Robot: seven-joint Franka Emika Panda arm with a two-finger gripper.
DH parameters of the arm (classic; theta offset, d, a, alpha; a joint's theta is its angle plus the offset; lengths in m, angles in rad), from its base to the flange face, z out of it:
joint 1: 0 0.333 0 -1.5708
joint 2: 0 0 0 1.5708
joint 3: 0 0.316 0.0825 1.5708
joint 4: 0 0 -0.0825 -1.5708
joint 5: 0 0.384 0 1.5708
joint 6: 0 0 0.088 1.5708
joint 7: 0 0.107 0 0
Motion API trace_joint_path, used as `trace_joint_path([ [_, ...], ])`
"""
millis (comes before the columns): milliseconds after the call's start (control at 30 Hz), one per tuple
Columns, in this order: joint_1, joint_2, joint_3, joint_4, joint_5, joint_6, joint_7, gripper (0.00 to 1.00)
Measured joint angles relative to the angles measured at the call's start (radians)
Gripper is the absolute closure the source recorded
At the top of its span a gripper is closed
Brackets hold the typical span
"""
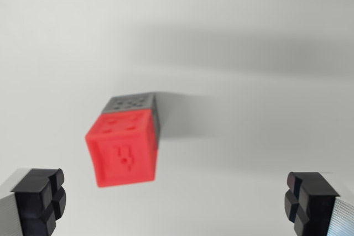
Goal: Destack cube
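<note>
Gripper (177,203) spread wide, nothing between its black fingertips (40,198). Beyond them, a red cube (123,150) sits on top of a grey cube (135,105), on a plain white surface (260,136).

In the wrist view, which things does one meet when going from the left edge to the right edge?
Left fingertip → red cube, with the grey cube under it, overlapping → right fingertip. The gripper stands open, holding nothing.
</note>
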Motion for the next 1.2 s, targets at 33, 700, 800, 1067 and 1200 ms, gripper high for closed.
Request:
trace_joint_path([
  [33, 0.002, -0.003, 0.001, -0.012, 0.001, 0.01, -0.003, 0.0],
  [700, 0.044, -0.036, 0.029, -0.235, 0.023, 0.217, -0.051, 0.0],
  [800, 0.053, -0.036, 0.034, -0.268, 0.028, 0.253, -0.057, 0.0],
  [1067, 0.057, 0.046, 0.036, -0.283, 0.028, 0.351, -0.058, 0.0],
  [1200, 0.057, 0.088, 0.035, -0.284, 0.028, 0.393, -0.058, 0.0],
])
